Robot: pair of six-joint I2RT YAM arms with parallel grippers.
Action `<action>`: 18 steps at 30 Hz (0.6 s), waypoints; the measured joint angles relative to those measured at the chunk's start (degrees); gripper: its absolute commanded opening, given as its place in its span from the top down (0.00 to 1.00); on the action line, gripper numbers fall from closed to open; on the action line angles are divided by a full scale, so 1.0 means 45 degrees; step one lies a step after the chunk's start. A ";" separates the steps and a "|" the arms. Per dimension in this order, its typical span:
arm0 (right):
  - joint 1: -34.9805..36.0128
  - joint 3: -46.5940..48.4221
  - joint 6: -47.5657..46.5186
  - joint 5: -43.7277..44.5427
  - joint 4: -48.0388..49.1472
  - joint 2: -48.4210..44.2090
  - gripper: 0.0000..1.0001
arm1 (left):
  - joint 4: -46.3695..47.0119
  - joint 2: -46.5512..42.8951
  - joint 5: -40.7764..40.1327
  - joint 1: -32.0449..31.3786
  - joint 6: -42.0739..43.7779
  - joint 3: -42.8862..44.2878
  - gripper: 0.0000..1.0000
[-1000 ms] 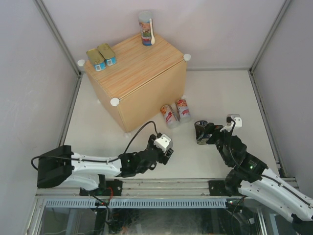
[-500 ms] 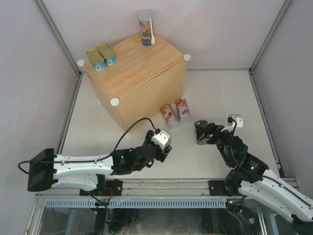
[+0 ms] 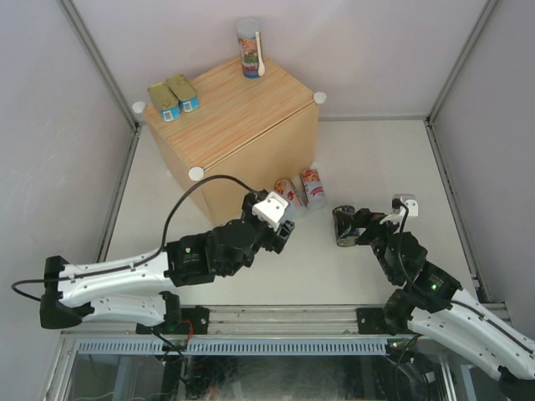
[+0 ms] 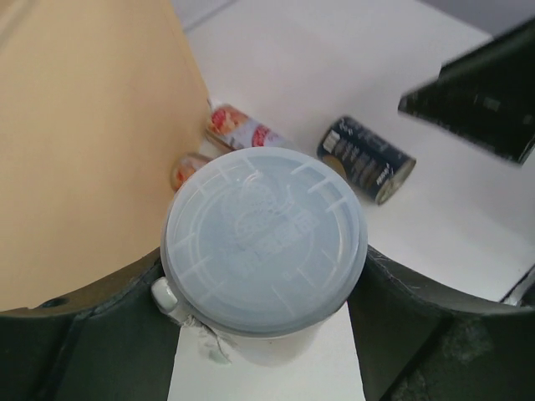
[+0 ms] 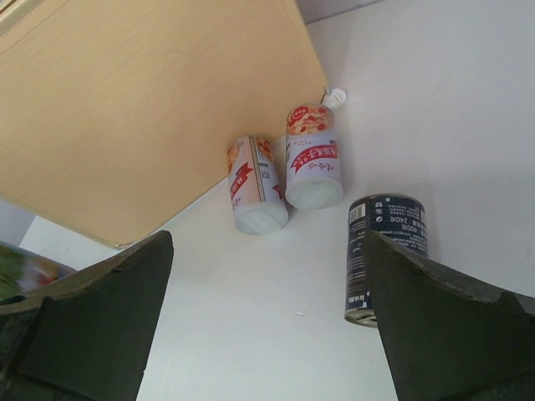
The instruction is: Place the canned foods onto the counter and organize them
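Below my spread right fingers (image 5: 92, 322) lies 1 dark can (image 5: 386, 255), while my left fingers (image 4: 422, 334) pinch 1 grey-lidded can (image 4: 263, 242).

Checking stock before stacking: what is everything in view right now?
counter: one, light wood, on table
flat tins: two, gold-topped blue, counter's left corner
tall can: one, colourful label, upright, counter's far corner
red-white cans: two, lying on table beside counter
dark can: one, lying on table near right gripper
grey-lidded can: one, held in left gripper
table: one, white
left gripper: one, black, shut on grey-lidded can
right gripper: one, black, open, empty
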 measured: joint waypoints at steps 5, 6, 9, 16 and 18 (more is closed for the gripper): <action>-0.0010 0.0078 0.0000 -0.0010 -0.0010 0.0141 0.06 | -0.0937 0.0539 -0.0554 0.0039 0.0724 0.2375 1.00; -0.0010 0.0155 -0.0005 -0.0015 -0.0010 0.0209 0.06 | -0.1044 0.0685 -0.0612 0.0087 0.0840 0.2803 1.00; -0.0010 0.0330 -0.0005 -0.0044 0.0010 0.0340 0.06 | -0.1501 0.1107 -0.0607 0.0389 0.1039 0.3968 1.00; -0.0010 0.0607 -0.0010 -0.0097 0.0044 0.0505 0.06 | -0.2579 0.2307 0.0199 0.2001 0.1345 0.6742 1.00; -0.0010 0.0656 -0.0010 -0.0131 0.0063 0.0563 0.06 | -0.2832 0.2667 0.0670 0.2599 0.1389 0.7592 1.00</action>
